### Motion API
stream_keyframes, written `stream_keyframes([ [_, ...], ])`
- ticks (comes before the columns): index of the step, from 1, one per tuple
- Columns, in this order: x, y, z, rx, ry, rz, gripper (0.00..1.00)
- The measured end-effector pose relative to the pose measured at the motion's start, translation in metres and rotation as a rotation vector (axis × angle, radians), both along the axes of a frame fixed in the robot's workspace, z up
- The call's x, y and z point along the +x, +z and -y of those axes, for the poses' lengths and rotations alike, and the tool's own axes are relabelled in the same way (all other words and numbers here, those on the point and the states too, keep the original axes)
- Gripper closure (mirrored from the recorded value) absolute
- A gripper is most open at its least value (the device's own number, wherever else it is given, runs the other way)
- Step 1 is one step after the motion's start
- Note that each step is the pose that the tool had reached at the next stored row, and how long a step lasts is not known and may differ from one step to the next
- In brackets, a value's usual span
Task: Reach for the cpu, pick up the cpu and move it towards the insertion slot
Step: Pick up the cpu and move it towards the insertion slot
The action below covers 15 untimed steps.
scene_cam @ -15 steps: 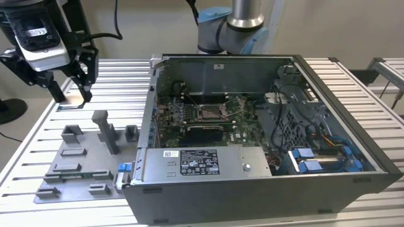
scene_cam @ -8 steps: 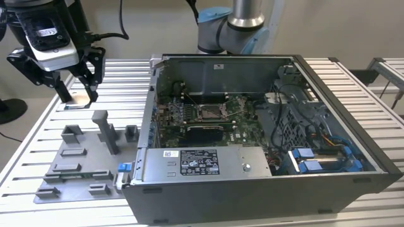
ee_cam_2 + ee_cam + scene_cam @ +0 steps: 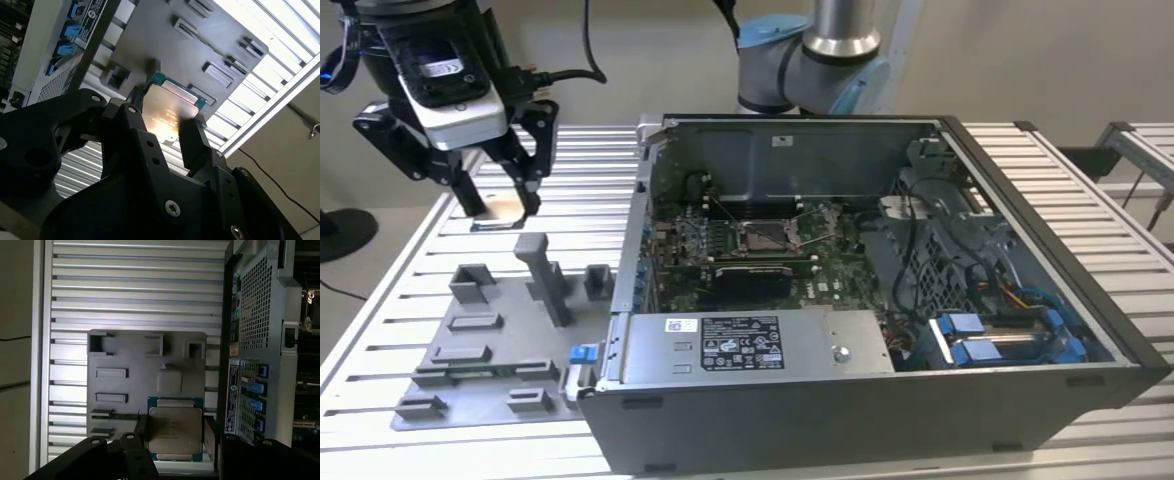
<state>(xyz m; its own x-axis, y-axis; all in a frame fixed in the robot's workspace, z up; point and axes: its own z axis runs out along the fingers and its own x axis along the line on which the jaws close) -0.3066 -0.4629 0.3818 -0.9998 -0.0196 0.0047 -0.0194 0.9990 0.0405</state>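
My gripper [image 3: 500,208] hangs over the slatted table at the exterior view's left, well away from the open computer case. It is shut on the cpu [image 3: 502,204], whose tan face shows between the black fingers. In both wrist views the cpu [image 3: 167,107] [image 3: 175,427] is a square chip with a pale metal face and a green rim, clamped at two opposite edges by the gripper [image 3: 167,122] [image 3: 175,436]. The insertion slot [image 3: 767,237], a shiny square frame with a dark centre, lies on the green board inside the case, far toward the exterior view's right of the gripper.
A grey fixture plate [image 3: 480,340] with raised blocks and an upright post [image 3: 540,275] lies below the gripper. The case's tall metal wall [image 3: 787,150] stands between gripper and socket. Cables and blue connectors [image 3: 987,340] crowd the case at the exterior view's right.
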Motion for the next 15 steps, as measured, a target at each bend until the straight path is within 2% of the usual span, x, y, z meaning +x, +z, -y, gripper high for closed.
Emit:
stream_keyframes([
  [15, 0.0277, 0.0000, 0.0000, 0.0000, 0.000, 0.0000, 1.00],
])
